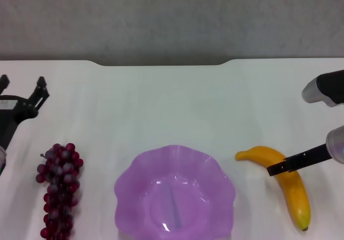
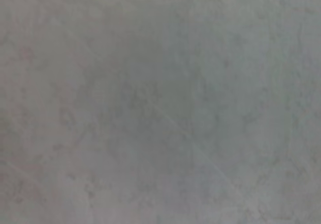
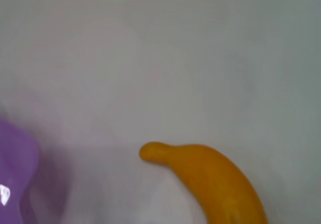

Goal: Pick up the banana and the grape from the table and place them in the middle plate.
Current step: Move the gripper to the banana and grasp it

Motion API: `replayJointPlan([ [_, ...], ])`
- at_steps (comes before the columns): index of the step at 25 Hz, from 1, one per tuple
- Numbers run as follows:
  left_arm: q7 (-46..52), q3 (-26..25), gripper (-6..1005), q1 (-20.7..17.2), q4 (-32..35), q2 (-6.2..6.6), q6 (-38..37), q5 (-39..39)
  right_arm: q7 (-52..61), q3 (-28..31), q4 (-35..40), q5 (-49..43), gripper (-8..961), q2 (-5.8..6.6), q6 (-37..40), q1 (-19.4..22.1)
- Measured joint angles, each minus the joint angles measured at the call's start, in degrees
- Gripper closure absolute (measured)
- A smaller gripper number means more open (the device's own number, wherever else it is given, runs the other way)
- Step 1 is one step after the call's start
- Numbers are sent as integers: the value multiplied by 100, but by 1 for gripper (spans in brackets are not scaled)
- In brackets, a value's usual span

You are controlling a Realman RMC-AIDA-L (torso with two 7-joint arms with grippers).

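The banana (image 1: 287, 183) lies flat on the white table (image 1: 172, 105) at the right, just right of the purple middle plate (image 1: 174, 194). It also shows in the right wrist view (image 3: 213, 179), beside the plate's rim (image 3: 17, 169). My right gripper (image 1: 293, 138) hangs over the banana, open, with one black finger (image 1: 298, 162) across the banana's middle. The grape bunch (image 1: 58, 189) lies left of the plate. My left gripper (image 1: 22, 83) is open and empty at the far left, behind the grapes. The plate holds nothing.
The table's far edge has a curved notch (image 1: 161, 62) at the back centre, with a grey wall behind it. The left wrist view shows only a plain grey surface (image 2: 160, 103).
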State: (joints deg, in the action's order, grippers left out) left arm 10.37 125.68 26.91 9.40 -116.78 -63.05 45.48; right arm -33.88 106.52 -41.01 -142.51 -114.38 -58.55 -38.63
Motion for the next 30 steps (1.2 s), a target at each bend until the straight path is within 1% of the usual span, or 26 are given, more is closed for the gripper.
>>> replayJointPlan([
  [12,-17,5,120,2,9,12,1,40,-62,9,570,-136,156,3,298,-225],
  [27,-17,0,120,-21,0,3,-11,40,-179,-68,652,-127,169,-23,460,-259],
  [30,-18,-2,120,-22,0,-2,-18,40,-178,-116,695,-124,278,-23,518,-265],
])
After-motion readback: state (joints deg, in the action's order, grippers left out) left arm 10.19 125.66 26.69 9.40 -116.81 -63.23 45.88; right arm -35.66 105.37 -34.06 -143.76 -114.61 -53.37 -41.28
